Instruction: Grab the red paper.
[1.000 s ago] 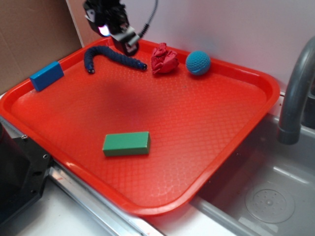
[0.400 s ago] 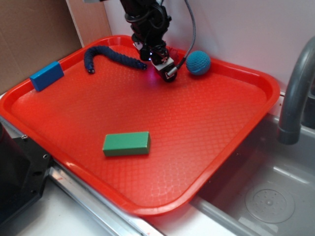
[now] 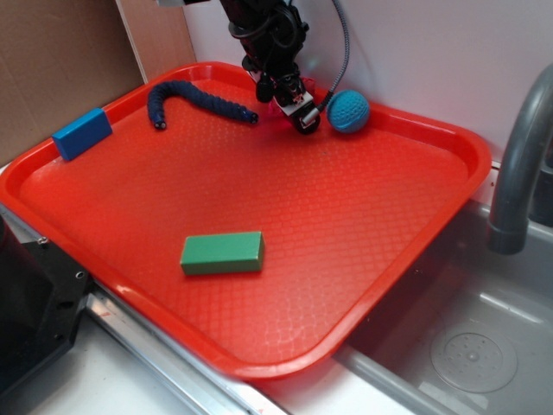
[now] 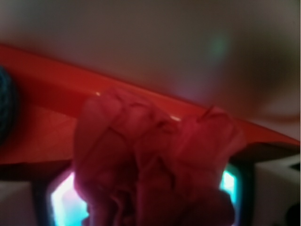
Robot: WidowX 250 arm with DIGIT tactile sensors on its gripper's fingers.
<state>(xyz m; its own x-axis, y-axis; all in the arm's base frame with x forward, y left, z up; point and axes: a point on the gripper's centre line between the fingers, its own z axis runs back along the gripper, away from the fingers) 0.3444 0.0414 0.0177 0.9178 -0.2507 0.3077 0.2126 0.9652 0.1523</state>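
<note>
The red paper [image 4: 150,160], a crumpled creased wad, fills the middle of the wrist view and sits between the two fingers of my gripper [image 4: 148,207]. A strip of light shows between the wad and each finger. In the exterior view my gripper [image 3: 285,105] is down at the back of the red tray [image 3: 346,251]. It stands open around the red paper [image 3: 280,108], which the arm almost wholly hides.
A blue ball [image 3: 348,111] lies just right of the gripper, and a dark blue rope [image 3: 194,97] just left. A blue block [image 3: 82,133] rests at the tray's left rim and a green block [image 3: 221,252] near its front. Sink [image 3: 467,346] and faucet [image 3: 518,164] are at right.
The gripper swung from the tray's back left over to the red paper and dropped around it. In the last half second it shifted slightly up and back.
</note>
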